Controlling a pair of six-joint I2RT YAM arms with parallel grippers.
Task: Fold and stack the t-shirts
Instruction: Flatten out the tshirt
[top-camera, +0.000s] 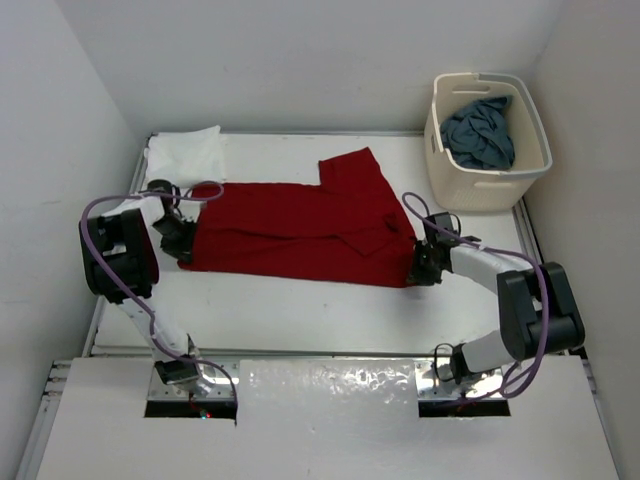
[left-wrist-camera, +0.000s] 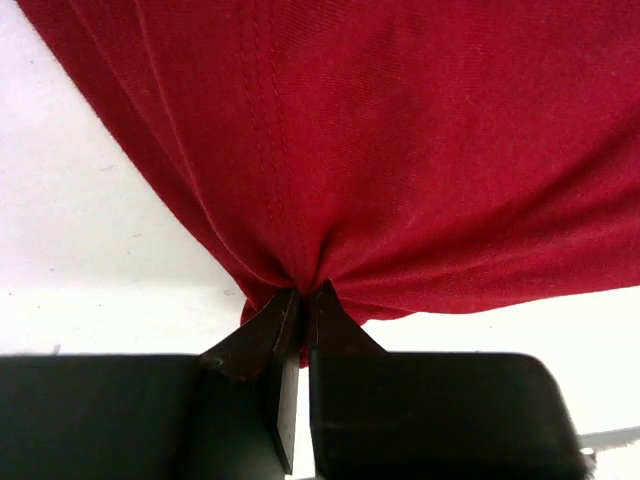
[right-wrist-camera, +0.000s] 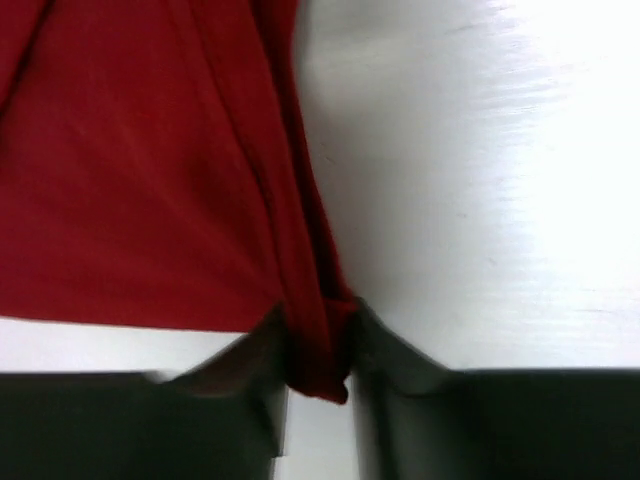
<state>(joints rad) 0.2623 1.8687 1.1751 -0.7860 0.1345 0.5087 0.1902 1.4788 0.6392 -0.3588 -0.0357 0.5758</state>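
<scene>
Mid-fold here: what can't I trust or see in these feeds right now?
- Right wrist view: blurred. The red t-shirt lies between the fingers of the right gripper, but a firm clamp is unclear.
- Top view: the lower part of the blue-grey t-shirt is hidden by the basket wall.
- Top view: the folds of the white t-shirt are too small to judge.

L gripper (left-wrist-camera: 302, 295) & R gripper (right-wrist-camera: 318, 322) pinched shut — arms low.

A cream plastic laundry basket (top-camera: 470, 190) stood upright on the white table (top-camera: 300, 310), beyond the right gripper (top-camera: 420, 268) and off to its right, well apart from it. Plain white walls (top-camera: 300, 60) rose behind the basket. A white panel (top-camera: 330, 430) lay on the gripper's near side.
</scene>
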